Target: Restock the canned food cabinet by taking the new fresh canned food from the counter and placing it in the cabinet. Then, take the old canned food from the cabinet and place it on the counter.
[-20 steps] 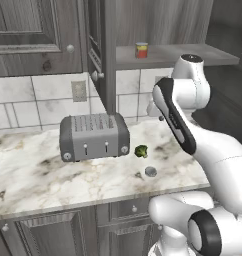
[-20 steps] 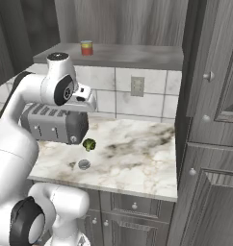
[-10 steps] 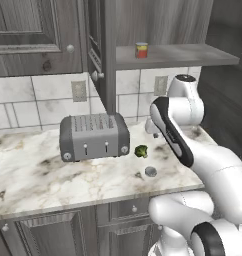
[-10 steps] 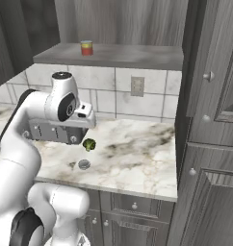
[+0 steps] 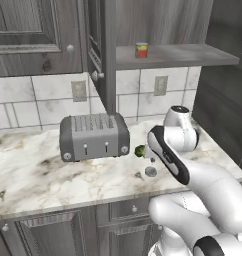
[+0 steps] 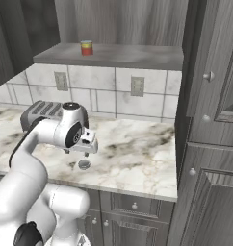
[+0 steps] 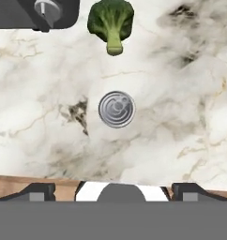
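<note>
Hovering spread-fingered over the flat silver tin [image 7: 116,109] lying on the marble counter [image 7: 181,84] just below the broccoli floret [image 7: 111,22], the gripper [image 7: 113,191] needs a move forward and a descent to grasp it.

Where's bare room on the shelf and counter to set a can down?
Shelf board: bare right of the red and yellow can. Counter: open marble right of the flat tin. Crowded where tin, broccoli and toaster cluster.
</note>
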